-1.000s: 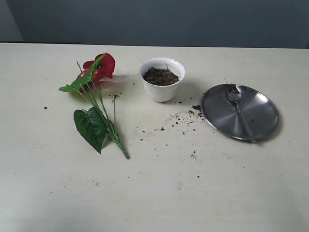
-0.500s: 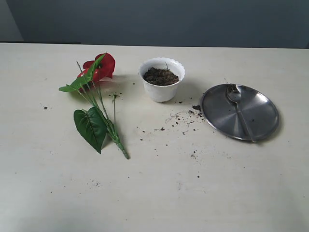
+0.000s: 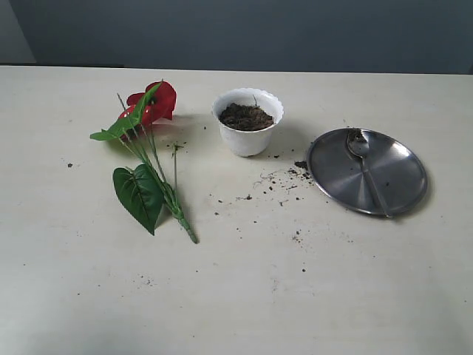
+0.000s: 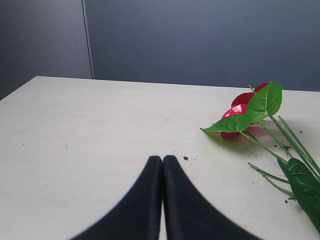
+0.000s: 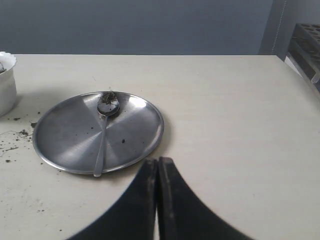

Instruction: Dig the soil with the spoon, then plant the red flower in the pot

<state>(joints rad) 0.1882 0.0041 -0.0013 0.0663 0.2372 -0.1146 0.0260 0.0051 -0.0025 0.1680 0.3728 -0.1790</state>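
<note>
I see soft, even, fairly bright light on the pale table (image 3: 236,296). In the exterior view the pot (image 3: 246,142) throws a faint, blurred shadow to its right. The steel plate (image 3: 336,174) carries a mild, streaked sheen. In the wrist views the left gripper (image 4: 162,159) and the right gripper (image 5: 158,161) are featureless black shapes with slightly soft edges.

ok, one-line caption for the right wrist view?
Right wrist view: jaws shut and empty, short of the steel plate where the spoon lies; white pot at frame edge.
</note>
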